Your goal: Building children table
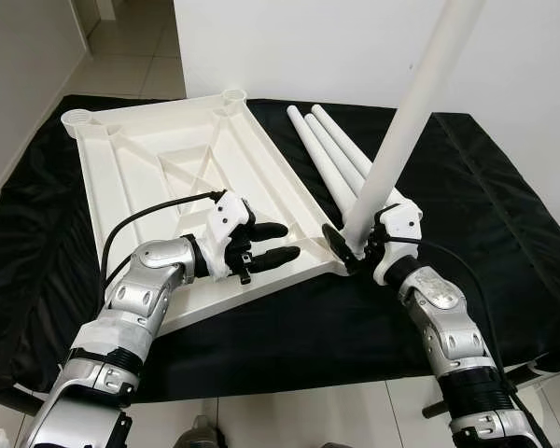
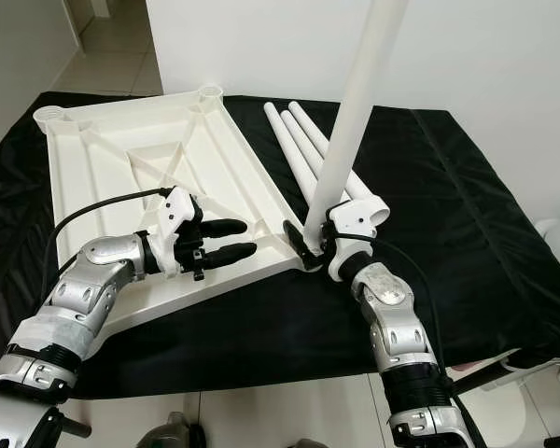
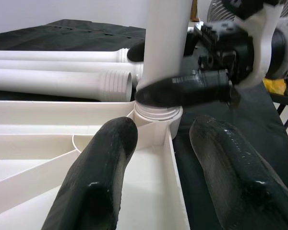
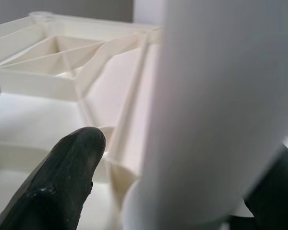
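Left eye view: the right tool (image 1: 353, 245) holds its fingers open around a white leg (image 1: 403, 119) seated in the near-right corner socket of the upturned tabletop (image 1: 149, 154) on the black-draped worktop (image 1: 467, 187); the left tool (image 1: 273, 243), fingers parted, hovers above the tabletop; threading likely demands an upright leg

Hidden ends, cropped edges and blur around the upright leg

The upright table leg (image 1: 406, 117) runs off the top of both eye views, so its upper end is unseen. Its lower end is partly covered by the right tool (image 1: 347, 250), and in the right wrist view the leg is a blurred white mass close to the lens. The near ends of the three loose legs (image 1: 331, 149) show beside the upright leg in the left wrist view. The black-draped bench (image 1: 504, 196) is cut off at both sides.
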`<state>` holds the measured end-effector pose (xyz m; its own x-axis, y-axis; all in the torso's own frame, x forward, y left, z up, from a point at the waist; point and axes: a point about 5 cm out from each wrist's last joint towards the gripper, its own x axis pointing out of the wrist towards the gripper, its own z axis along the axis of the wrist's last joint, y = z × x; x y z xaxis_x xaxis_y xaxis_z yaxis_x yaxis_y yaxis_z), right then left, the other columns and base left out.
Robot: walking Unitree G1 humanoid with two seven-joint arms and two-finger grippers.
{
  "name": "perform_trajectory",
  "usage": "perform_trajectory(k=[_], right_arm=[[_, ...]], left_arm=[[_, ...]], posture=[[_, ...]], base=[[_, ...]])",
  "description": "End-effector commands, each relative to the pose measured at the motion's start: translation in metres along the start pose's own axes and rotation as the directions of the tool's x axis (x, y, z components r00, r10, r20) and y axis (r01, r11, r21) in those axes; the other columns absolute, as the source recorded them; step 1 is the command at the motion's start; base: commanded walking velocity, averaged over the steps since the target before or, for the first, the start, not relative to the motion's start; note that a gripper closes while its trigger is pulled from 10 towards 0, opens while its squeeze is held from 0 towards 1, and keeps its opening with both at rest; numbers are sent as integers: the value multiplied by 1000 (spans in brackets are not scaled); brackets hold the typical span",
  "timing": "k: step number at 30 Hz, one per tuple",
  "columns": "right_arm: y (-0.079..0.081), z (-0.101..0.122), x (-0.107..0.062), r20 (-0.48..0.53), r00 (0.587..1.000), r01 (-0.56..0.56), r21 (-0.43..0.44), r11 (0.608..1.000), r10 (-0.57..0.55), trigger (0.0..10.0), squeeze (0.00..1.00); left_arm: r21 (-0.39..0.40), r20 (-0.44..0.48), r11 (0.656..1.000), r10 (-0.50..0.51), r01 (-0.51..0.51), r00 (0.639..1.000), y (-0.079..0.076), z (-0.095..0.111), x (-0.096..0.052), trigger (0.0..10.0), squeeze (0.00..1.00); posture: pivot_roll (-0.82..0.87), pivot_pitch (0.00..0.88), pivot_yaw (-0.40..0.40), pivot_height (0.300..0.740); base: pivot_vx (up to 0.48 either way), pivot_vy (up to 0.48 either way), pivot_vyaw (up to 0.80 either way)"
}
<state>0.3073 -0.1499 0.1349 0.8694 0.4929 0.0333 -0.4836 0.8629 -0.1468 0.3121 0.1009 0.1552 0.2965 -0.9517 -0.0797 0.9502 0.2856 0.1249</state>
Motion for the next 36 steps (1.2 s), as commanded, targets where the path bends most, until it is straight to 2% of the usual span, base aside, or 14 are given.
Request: perform_trajectory(k=[1,2,3,4,5,7,8,9,10,15,16,24,26,36], right_arm=[[1,-2,3,-11,999,-33,-10,999,33,8941,0],[1,-2,3,-11,999,-33,-10,999,33,8941,0],[2,-5,6,-28,998,-54,-18,998,54,4941,0],[2,-5,6,-28,998,-54,-18,998,54,4941,0],[2,-8,9,-47,996,-74,-21,997,73,2784,0],[2,-9,9,-50,996,-75,-24,997,74,2784,0],[1,-9,10,-52,996,-78,-17,997,77,1451,0],[1,-9,10,-52,996,-78,-17,997,77,1451,0],[1,-10,10,-55,995,-79,-6,997,79,0,0],[-1,-11,8,-58,996,-68,7,998,68,0,0],[-3,-13,4,-64,998,-18,26,999,20,10000,0],[-2,-15,4,-59,997,43,48,998,-40,10000,0],[1,-16,4,-54,992,120,73,990,-116,10000,0],[20,-14,8,-66,911,412,184,892,-407,10000,0]], left_arm=[[16,-10,1000,12,-12,1000,2,2,1,10000,0],[16,-10,1000,12,-12,1000,2,2,1,10000,0],[17,-10,1000,14,-13,1000,2,2,1,10000,0],[17,-10,1000,14,-13,1000,2,2,1,10000,0],[19,-7,1000,17,-17,1000,3,3,1,10000,0],[19,-6,1000,18,-18,1000,3,3,1,10000,0],[18,-5,1000,19,-18,1000,3,3,1,10000,0],[18,-5,1000,19,-18,1000,3,3,1,10000,0],[18,-3,1000,19,-19,1000,3,3,1,10000,0],[17,0,1000,22,-22,1000,3,3,1,10000,0],[17,3,1000,24,-24,1000,3,3,2,10000,0],[17,4,1000,25,-25,1000,3,3,2,10000,0],[16,2,1000,23,-23,1000,2,3,1,10000,0],[16,-5,1000,14,-14,1000,2,2,0,10000,0]], posture=[[18,0,-25,740],[18,0,-25,740],[21,0,-26,740],[21,0,-26,740],[24,0,-30,740],[24,0,-30,740],[25,0,-33,740],[25,0,-33,740],[25,0,-33,740],[28,0,-42,740],[28,0,-49,740],[27,0,-52,740],[25,0,-50,740],[24,0,-52,740]], base=[[0,0,0],[0,0,0],[0,0,0],[0,0,0],[0,0,0],[0,0,0],[0,0,0],[0,0,0],[0,0,0],[0,0,0],[0,0,0],[0,0,0],[0,0,0],[0,0,0]])
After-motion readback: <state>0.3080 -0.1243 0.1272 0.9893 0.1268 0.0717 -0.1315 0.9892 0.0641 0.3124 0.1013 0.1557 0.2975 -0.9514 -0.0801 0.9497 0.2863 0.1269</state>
